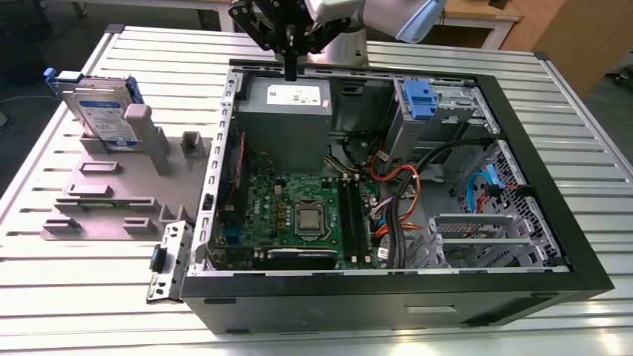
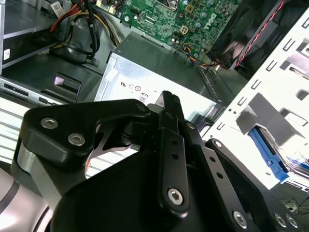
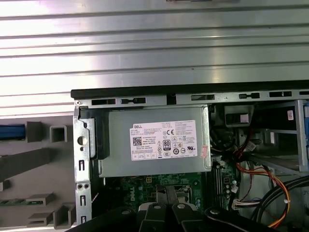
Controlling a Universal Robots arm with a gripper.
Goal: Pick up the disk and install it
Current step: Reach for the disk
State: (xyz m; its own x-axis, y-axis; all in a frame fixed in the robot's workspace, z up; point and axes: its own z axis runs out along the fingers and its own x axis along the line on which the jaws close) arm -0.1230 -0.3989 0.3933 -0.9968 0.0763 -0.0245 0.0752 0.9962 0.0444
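Observation:
The disk (image 1: pixel 102 113), a silver drive with a white-and-blue label in a blue carrier, stands on edge in the grey stepped fixture (image 1: pixel 109 194) at the exterior view's left, outside the computer case. My gripper (image 1: pixel 290 69) hangs above the grey power supply (image 1: pixel 286 104) at the back of the open case, well to the right of the disk. Its fingers are shut with nothing between them. In the second wrist view the shut fingertips (image 2: pixel 170 100) point at the power supply (image 2: pixel 159 72), and the disk's blue carrier (image 2: pixel 267 155) shows beyond the case wall.
The open computer case (image 1: pixel 554 222) lies on a slatted metal table (image 1: pixel 89 297). Inside are the motherboard (image 1: pixel 296 211), orange and black cables (image 1: pixel 405 185) and a metal drive bay with a fixed blue bracket (image 1: pixel 419 100) at the back right.

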